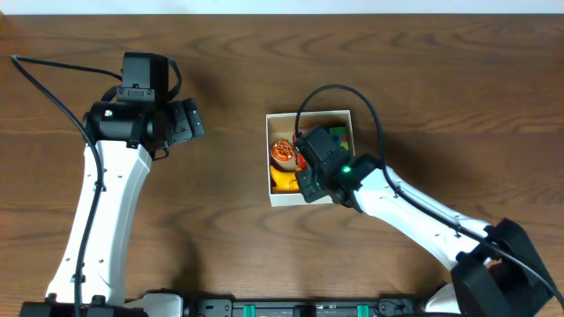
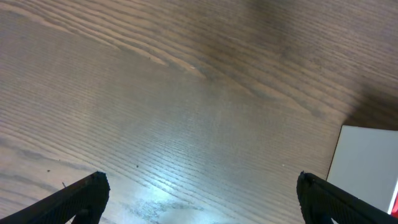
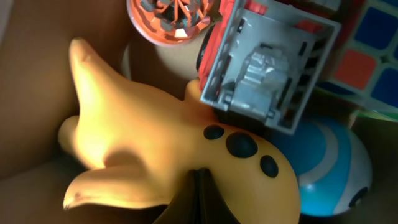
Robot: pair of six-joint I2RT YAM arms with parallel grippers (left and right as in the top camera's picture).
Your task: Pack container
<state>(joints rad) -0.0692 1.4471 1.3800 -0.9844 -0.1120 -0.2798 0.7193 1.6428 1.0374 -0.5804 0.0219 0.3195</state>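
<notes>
Table: dark brown wood-grain top (image 1: 229, 229) fills almost the whole overhead view; up close from the left wrist the grain runs in fine diagonal lines, with a pale glare patch low in the middle.
Room: little shows beyond the table, only a pale strip (image 1: 282, 5) along the far edge and a black rail (image 1: 291, 308) with green fittings along the near edge.
Container: white-walled square box (image 1: 269, 167), brown inside, flat on the table right of centre, well apart from the left arm.
Contents: yellow toy with black spots (image 3: 143, 143) lies along the near side; an orange round toy (image 3: 171, 15) sits above it, a grey and red toy vehicle (image 3: 267, 68) rests against its back, a coloured puzzle cube (image 3: 367, 56) fills the far corner, and a blue and white ball (image 3: 329, 168) is just beside the yellow toy.
Right gripper (image 3: 198, 186): down inside the container, fingers closed together with only a thin seam between them, tip right at the yellow toy; nothing shows between them.
Left gripper (image 2: 202, 196): spread wide above bare wood, holding nothing; one white corner of the container sits at the right edge of its view.
Cables: a black cable (image 1: 339, 88) arcs from the right arm over the container's far rim.
</notes>
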